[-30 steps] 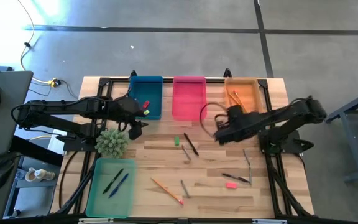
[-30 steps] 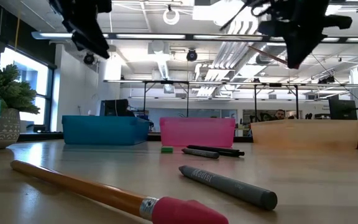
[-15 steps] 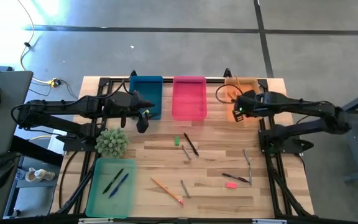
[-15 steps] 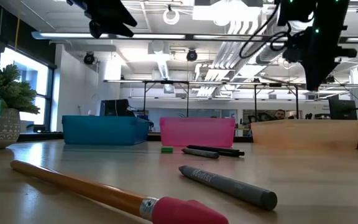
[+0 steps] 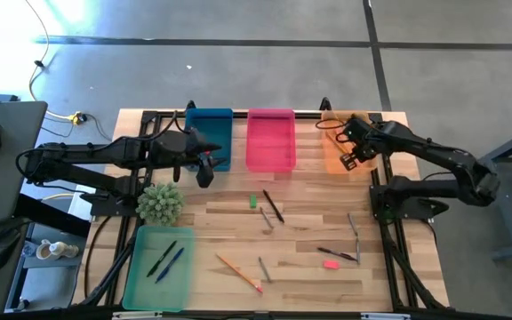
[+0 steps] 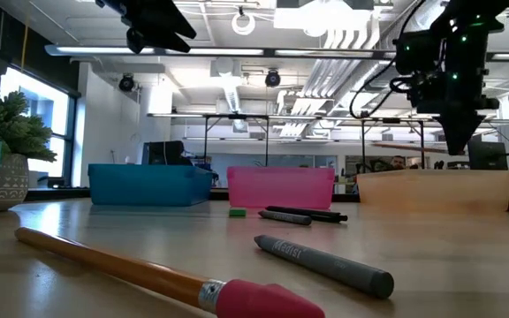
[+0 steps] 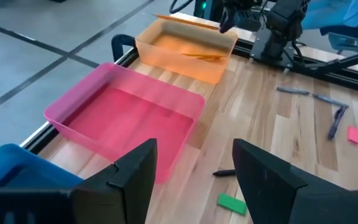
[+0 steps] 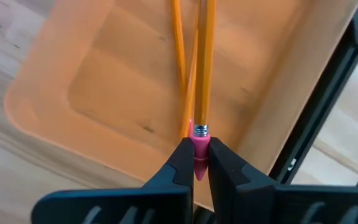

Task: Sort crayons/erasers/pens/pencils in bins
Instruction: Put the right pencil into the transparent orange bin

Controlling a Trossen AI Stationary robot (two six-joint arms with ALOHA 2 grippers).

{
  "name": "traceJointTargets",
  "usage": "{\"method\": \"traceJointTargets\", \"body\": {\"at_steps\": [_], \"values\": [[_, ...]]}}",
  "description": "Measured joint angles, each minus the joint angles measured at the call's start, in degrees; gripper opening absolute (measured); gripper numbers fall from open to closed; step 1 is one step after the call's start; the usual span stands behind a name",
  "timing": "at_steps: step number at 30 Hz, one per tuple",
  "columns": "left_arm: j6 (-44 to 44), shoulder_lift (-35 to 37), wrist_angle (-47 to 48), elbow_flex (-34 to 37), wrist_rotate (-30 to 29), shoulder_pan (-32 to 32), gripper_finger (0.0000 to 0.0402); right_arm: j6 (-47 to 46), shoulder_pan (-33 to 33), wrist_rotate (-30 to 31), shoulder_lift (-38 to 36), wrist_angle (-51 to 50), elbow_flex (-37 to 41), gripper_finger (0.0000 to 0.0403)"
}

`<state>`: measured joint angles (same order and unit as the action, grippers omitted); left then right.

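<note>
My right gripper (image 5: 348, 160) hangs over the orange bin (image 5: 334, 153) and is shut on an orange pencil (image 8: 204, 62). Other pencils (image 8: 178, 56) lie on the bin's floor. My left gripper (image 7: 194, 180) is open and empty above the table by the blue bin's (image 5: 209, 133) near end. The pink bin (image 5: 269, 140) stands between the two. On the table lie a green eraser (image 5: 253, 201), a black pen (image 5: 273, 206), grey crayons (image 5: 356, 227), another pen (image 5: 336, 254), a pink eraser (image 5: 331, 263) and a pencil (image 5: 238, 272). The green bin (image 5: 146, 276) holds two pens (image 5: 167, 260). My right gripper pinches the pencil's pink eraser end (image 8: 199, 148) between its two fingertips. The pencil's shaft runs on ahead of the fingers over the orange bin. In the low view the pencil (image 6: 409, 147) shows about level, above the bin's rim.
A potted plant (image 5: 159, 204) stands at the left between the blue and green bins. Black frame rails run along the table's far and side edges (image 5: 389, 240). The nearest pencil (image 6: 148, 274) and a crayon (image 6: 325, 262) lie close to the low camera.
My right gripper has carried the pencil from above the table's middle toward the far right, to over the orange bin, and turned on the way. My left gripper has moved up and a little toward the blue bin, then stayed.
</note>
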<state>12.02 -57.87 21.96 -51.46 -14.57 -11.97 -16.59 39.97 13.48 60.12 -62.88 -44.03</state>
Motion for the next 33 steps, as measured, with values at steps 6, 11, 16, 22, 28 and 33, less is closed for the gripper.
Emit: {"method": "traceJointTargets", "body": {"at_steps": [6,11,16,22,28,33], "values": [[2.96,0.0,0.02,0.0,-0.02,0.0,0.02,3.88,5.79,-3.65,1.54,-0.18,1.68,0.0005],[3.42,0.0,0.04,0.0,-0.04,0.0,0.02,4.86,8.35,-5.43,4.82,0.32,1.68,0.0005],[3.42,0.0,0.04,0.0,-0.2,0.0,0.02,4.82,9.5,-5.43,9.36,0.4,1.68,0.0005],[3.42,0.0,0.08,0.0,-0.22,0.0,0.02,4.3,9.57,-5.35,12.6,0.59,1.68,0.0005],[3.44,0.0,1.43,0.0,-0.22,0.0,0.02,3.57,9.57,-4.71,14.42,1.47,1.68,0.0008],[3.44,0.0,3.06,0.0,-0.2,0.0,0.02,3.84,9.55,-5.01,15.17,1.5,1.68,0.0052]]}}
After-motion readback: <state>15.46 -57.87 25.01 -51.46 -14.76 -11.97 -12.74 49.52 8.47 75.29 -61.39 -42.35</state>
